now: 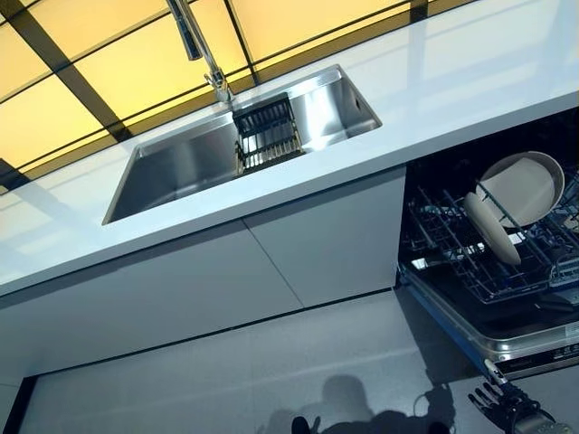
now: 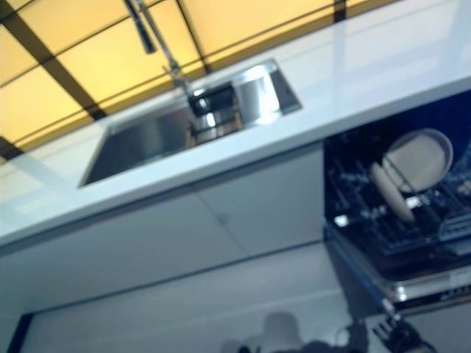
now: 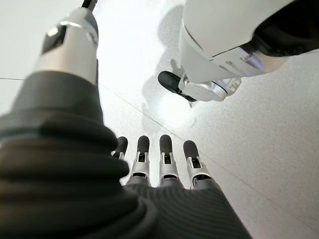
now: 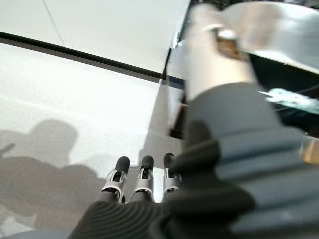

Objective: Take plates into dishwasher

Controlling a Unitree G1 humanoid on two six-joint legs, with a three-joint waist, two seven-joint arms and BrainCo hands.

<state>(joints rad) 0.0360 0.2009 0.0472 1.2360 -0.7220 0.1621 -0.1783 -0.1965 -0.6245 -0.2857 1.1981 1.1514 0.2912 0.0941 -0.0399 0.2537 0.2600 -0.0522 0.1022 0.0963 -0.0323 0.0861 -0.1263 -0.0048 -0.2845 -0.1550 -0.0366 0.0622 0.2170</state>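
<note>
Beige plates (image 1: 507, 203) stand in dishwasher rack (image 1: 452, 244).

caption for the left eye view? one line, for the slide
Two plates stand in the open dishwasher rack beside the sink; right hand hangs open and empty below.

Well up and away from the right hand (image 1: 507, 404) you see a white worktop (image 1: 434, 99) carrying a steel sink (image 1: 181, 167). A dark slatted drain basket (image 1: 265, 134) sits in the sink, under a chrome tap (image 1: 194, 41). White cabinet fronts (image 1: 226, 271) run below, down to pale floor (image 1: 226, 380).
</note>
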